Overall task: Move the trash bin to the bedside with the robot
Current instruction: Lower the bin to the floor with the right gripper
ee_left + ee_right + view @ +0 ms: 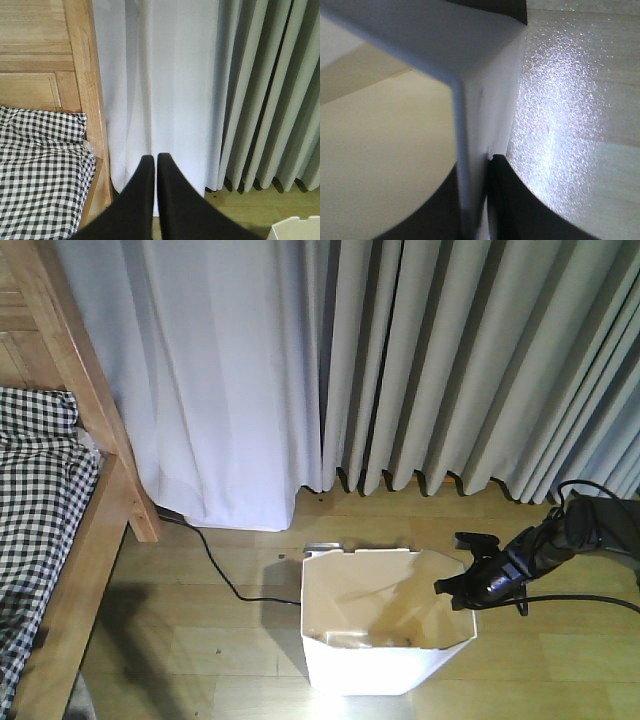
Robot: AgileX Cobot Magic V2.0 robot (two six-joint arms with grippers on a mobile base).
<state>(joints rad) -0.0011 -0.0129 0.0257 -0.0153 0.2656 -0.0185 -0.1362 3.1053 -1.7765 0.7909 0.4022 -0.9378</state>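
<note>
My right hand (462, 585) is clamped on the rim of the white plastic trash bin (385, 635), standing on wooden floor right of the light wooden bed frame (85, 450); my left hand's (152, 165) fingers are pressed together.

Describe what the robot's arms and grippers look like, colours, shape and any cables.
The right arm is slim, black and tube-like, with black cables trailing from it, ending in a small black right gripper. The left gripper has two matte black fingers that widen toward the base and taper to narrow rounded tips. No markings are readable.
</note>
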